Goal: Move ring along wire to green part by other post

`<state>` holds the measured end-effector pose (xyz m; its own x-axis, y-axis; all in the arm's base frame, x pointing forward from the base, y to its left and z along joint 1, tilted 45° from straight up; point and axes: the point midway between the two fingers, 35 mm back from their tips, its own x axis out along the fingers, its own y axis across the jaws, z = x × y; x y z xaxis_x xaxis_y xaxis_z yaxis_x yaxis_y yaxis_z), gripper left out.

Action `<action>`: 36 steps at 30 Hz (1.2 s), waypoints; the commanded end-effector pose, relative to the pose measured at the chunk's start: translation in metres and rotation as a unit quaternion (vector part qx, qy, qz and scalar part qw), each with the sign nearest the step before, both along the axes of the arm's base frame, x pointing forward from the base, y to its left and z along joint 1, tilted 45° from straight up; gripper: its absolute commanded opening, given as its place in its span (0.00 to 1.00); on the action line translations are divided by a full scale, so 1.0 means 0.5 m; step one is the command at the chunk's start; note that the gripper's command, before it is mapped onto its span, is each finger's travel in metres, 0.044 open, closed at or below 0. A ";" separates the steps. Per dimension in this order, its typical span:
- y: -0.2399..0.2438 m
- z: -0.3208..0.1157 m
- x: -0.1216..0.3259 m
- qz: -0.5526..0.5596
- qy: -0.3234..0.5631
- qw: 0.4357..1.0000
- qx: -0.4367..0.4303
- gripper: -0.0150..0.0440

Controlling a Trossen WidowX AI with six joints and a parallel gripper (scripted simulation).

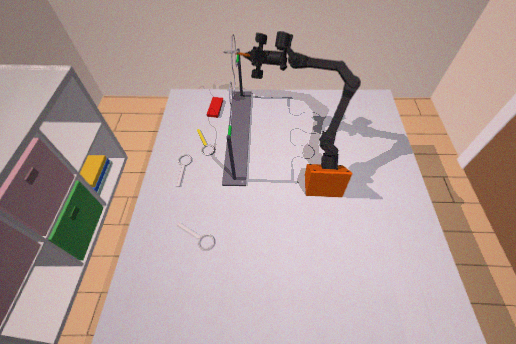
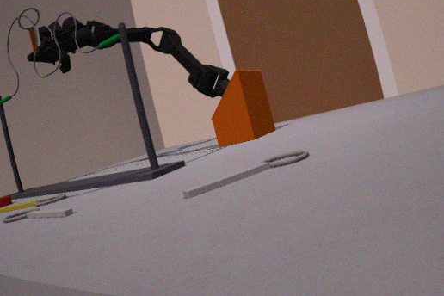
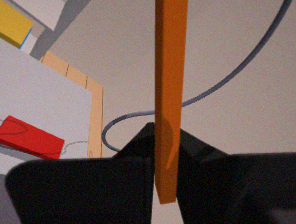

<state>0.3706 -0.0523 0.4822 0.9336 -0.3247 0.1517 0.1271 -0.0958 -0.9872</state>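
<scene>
My gripper [image 1: 248, 55] [image 2: 35, 52] [image 3: 158, 128] is shut on the orange handle [image 1: 243, 54] [image 2: 32, 37] [image 3: 170, 75]. In the exterior view the handle stands nearly upright, with the ring [image 2: 39, 15] above it, around the far crest of the grey wire [image 2: 8, 44] [image 3: 240, 69]. Whether ring and wire touch cannot be told. The near green part [image 1: 229, 130] [image 2: 109, 41] is at the near post [image 1: 231, 158] [image 2: 138, 95]. The far green part [image 1: 237, 59] [image 2: 5, 100] is at the far post [image 1: 241, 78] [image 2: 10, 147], close to the handle in the top view.
The posts stand on a dark base plate [image 1: 240, 131] [image 2: 103, 179]. A red block [image 1: 215, 107] [image 3: 32, 137], a yellow-handled ring [image 1: 201, 137] and pale-handled rings [image 1: 180, 175] [image 2: 228, 181] lie to the left of it in the top view. The arm stands on an orange block [image 1: 327, 181] [image 2: 245, 113].
</scene>
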 end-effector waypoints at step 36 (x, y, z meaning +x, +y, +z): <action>0.009 0.030 -0.002 0.003 -0.039 0.970 -0.241 0.00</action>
